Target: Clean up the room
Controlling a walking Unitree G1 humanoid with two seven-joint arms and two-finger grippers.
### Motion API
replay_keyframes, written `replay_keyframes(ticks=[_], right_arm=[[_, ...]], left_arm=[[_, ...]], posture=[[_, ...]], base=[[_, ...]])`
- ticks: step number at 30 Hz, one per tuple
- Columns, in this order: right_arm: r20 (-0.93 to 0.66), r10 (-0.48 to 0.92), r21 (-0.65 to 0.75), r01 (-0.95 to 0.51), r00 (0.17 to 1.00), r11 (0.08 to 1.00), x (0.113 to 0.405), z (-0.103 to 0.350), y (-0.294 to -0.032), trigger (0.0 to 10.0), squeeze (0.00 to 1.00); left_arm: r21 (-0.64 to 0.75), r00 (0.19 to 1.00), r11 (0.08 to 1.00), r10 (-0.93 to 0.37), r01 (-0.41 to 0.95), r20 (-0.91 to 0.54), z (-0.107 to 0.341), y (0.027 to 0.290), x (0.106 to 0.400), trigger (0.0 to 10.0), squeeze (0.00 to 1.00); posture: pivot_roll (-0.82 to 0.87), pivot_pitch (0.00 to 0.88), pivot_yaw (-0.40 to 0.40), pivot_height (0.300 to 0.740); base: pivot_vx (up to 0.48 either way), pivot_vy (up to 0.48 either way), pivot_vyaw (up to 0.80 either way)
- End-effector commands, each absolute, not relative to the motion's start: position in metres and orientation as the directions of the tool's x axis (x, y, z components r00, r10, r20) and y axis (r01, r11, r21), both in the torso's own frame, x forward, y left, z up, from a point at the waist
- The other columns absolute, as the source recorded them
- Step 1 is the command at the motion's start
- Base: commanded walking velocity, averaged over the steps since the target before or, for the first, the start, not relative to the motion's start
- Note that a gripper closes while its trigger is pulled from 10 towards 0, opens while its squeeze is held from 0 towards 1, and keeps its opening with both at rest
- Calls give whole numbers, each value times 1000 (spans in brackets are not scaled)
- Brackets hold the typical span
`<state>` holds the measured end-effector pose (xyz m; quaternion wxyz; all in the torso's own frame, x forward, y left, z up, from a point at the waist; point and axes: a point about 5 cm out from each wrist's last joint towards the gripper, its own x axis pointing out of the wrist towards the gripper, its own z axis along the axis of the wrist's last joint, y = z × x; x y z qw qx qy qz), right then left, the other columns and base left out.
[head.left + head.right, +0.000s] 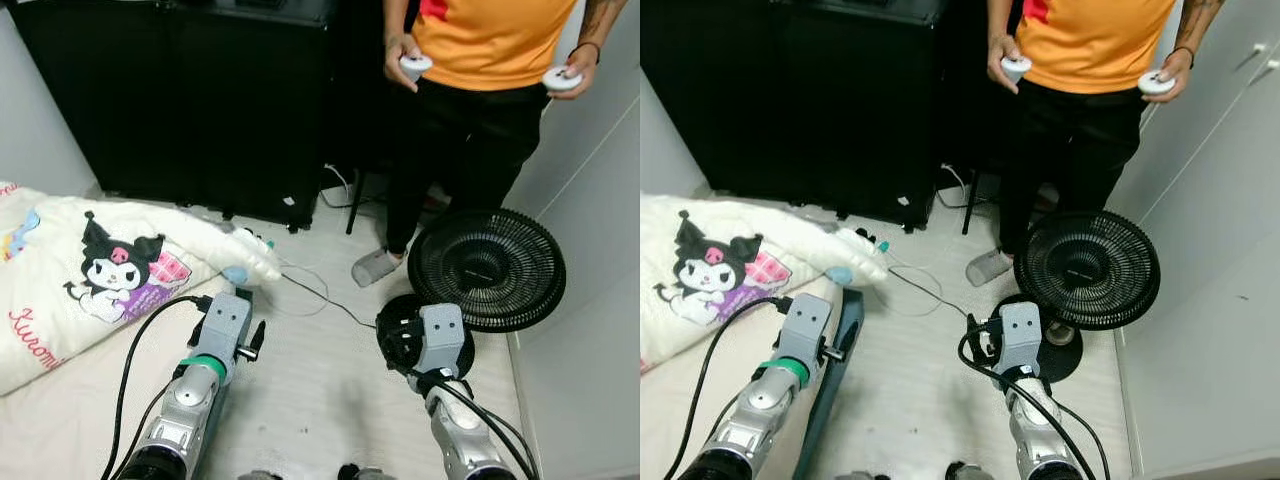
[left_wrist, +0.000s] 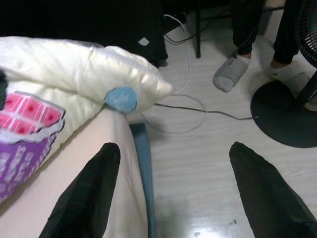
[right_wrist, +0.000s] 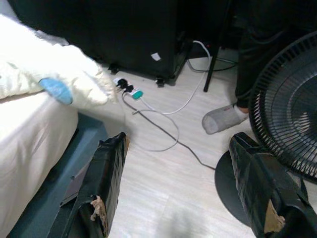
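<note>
You have pale floor (image 1: 320, 380) open between the bed (image 2: 106, 163) edge and the fan (image 1: 1090, 268), with your left gripper (image 2: 173, 193) and right gripper (image 3: 178, 188) held forward, fingers spread, empty.

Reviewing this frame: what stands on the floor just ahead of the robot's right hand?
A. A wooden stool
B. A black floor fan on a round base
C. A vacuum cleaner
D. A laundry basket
B: a black floor fan with a round grille on a flat round base stands just beyond the open right hand, next to the person's grey slipper.
</note>
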<state>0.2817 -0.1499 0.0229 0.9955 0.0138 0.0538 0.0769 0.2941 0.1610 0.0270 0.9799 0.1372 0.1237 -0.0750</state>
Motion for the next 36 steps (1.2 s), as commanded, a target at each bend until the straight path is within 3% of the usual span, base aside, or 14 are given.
replay_keyframes(ticks=[1,15,36], right_arm=[[-126,151,43,-147,980,988,278,17,-152,10000,0],[-131,166,35,-163,977,986,278,17,-149,10000,0],[-117,217,34,-215,969,976,276,18,-144,10000,0]], left_arm=[[249,951,951,-107,183,-290,20,162,289,10000,0],[252,953,951,-103,178,-285,21,163,290,10000,0],[247,952,954,-96,172,-291,21,161,291,10000,0]], posture=[[42,52,3,711],[44,56,6,711],[45,59,4,711]], base=[[-330,0,0],[-345,0,0],[-54,0,708]])
